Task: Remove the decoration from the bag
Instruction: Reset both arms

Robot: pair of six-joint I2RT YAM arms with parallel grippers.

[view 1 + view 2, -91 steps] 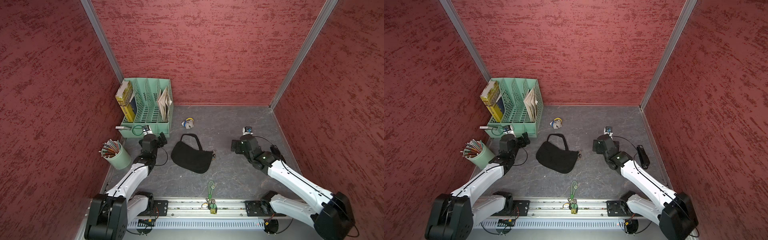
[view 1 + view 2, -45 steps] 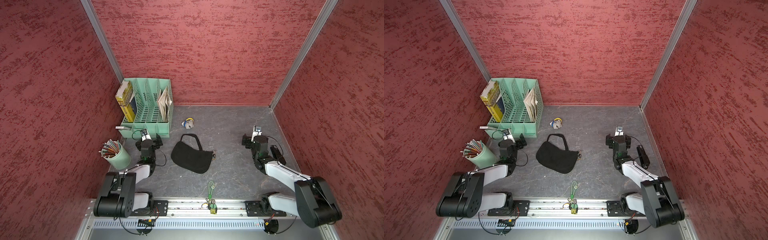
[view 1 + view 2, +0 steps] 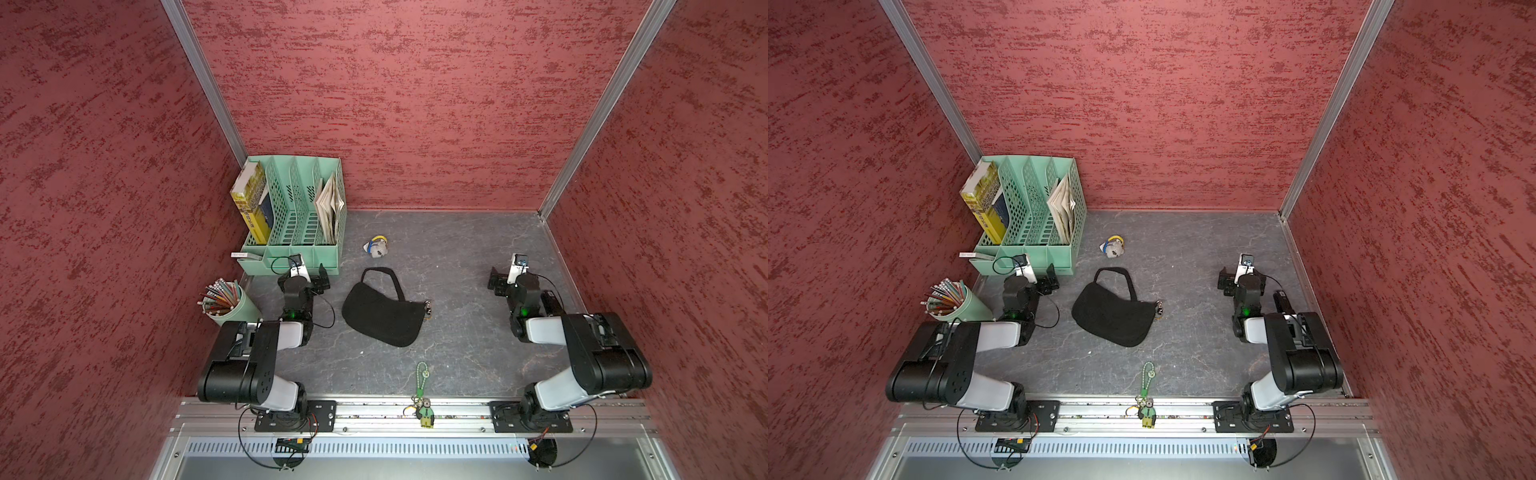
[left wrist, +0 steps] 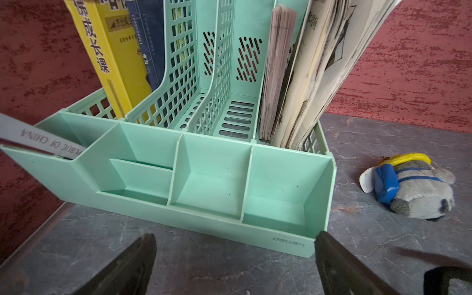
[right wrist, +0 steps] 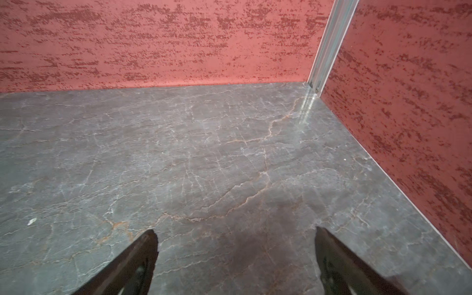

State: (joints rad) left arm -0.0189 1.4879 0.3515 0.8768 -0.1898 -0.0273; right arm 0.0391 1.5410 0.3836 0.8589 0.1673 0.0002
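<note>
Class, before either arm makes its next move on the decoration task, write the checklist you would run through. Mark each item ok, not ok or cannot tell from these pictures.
1. Left gripper open and empty: ok.
2. Right gripper open and empty: ok.
3. Black shoulder bag lies flat with nothing on top of it: ok.
4. Metal rings at the bag's end show in both top views: ok.
5. A decoration hangs on those rings: cannot tell, too small.
6. Plush toy and green keychain lie apart from the bag: ok.
</note>
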